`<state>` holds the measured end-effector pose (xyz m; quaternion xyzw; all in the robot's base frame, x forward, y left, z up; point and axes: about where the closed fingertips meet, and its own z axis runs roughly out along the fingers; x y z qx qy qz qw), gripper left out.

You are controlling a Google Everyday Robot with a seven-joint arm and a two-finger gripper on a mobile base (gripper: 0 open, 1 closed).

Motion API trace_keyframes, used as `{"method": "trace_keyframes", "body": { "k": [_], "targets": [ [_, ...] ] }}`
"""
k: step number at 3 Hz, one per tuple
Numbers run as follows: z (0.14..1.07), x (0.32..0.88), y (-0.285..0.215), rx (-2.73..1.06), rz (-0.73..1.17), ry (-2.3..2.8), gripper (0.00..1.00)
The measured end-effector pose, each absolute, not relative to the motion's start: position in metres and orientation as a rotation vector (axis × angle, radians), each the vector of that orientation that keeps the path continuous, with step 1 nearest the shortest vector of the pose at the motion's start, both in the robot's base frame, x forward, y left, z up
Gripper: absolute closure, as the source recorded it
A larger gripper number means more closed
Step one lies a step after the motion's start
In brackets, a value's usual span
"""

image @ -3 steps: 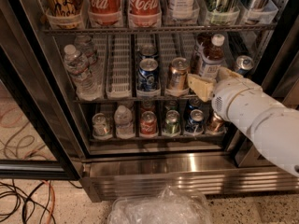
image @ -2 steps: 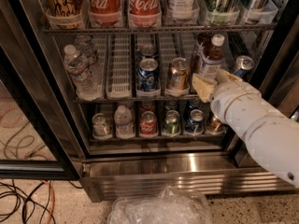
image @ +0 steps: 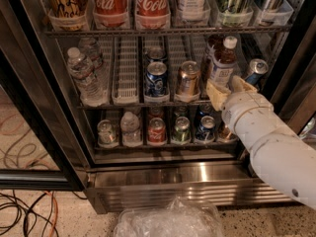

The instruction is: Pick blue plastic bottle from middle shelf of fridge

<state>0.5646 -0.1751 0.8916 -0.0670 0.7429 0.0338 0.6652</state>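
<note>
Camera view puts us right at the fridge (image: 173,181), door open and racks loaded. Up top we see two red cola cans (image: 131,4) side by side in clear trays. On the middle shelf (image: 127,70), white slotted lanes run front to back. Clear water bottles (image: 84,70) fill the left lane. Further right stands a blue can (image: 156,78) with another behind it, then a copper-coloured can (image: 188,78).

In the next lane to the right, at the front, we have the blue plastic bottle (image: 222,63). It stands upright, its long axis vertical, white cap on top, dark neck under it, and the pale label faces us. One more blue can (image: 256,69) sits just to its right. Below, the bottom rack holds a row of cans (image: 181,129) and a small water bottle (image: 131,127).

The white arm reaches in from the lower right, and the gripper (image: 229,90) is at the front edge of the middle shelf, right at the bottle's base. Its tan fingers (image: 216,94) are spread apart with nothing clamped between them. We cannot tell whether either one touches the bottle. A crumpled clear bag (image: 168,221) lies on the floor in front.
</note>
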Motion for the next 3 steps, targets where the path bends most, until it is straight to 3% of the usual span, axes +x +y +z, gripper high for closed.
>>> {"method": "trace_keyframes", "body": {
  "k": [3],
  "targets": [
    [0.879, 0.598, -0.187, -0.084, 0.051, 1.626, 0.41]
  ]
}}
